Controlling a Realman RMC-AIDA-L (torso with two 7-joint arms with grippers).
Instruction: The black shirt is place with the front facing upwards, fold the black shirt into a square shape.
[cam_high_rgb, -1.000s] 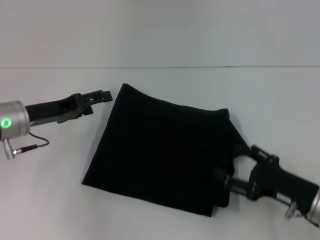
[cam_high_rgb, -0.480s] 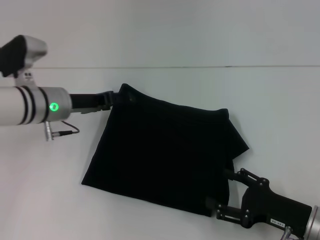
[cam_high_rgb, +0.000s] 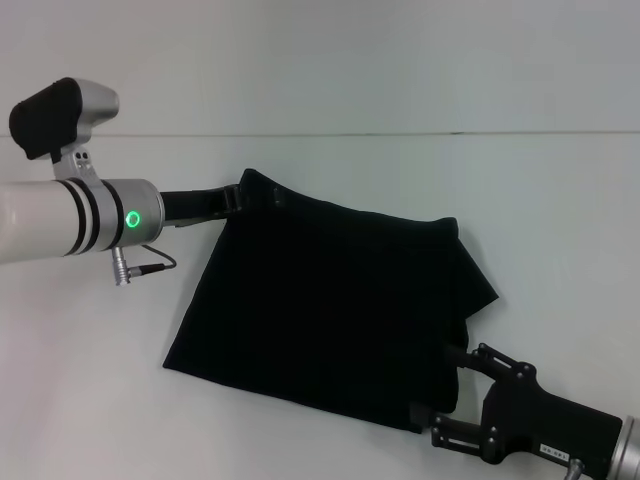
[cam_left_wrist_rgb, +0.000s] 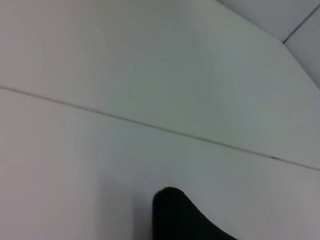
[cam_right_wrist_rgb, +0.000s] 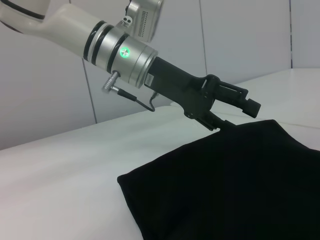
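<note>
Left gripper (cam_high_rgb: 243, 197) has reached the black shirt's (cam_high_rgb: 330, 310) far corner.

From my station I count one black shirt (cam_high_rgb: 320, 300) on one white table (cam_high_rgb: 540, 190), folded over so no lettering shows. I count two grippers: one left gripper (cam_high_rgb: 243, 198) at the shirt's far left corner and one right gripper (cam_high_rgb: 438, 388) at its near right corner. I count two arms, one pale left arm (cam_high_rgb: 60, 215) and one pale right arm (cam_high_rgb: 560, 435). On the left arm I see one green light (cam_high_rgb: 132, 219) and one thin cable (cam_high_rgb: 140, 266). One seam line (cam_high_rgb: 500, 134) runs across the table behind the shirt. In the right wrist view I again count one shirt and one left gripper (cam_right_wrist_rgb: 235, 107)
</note>
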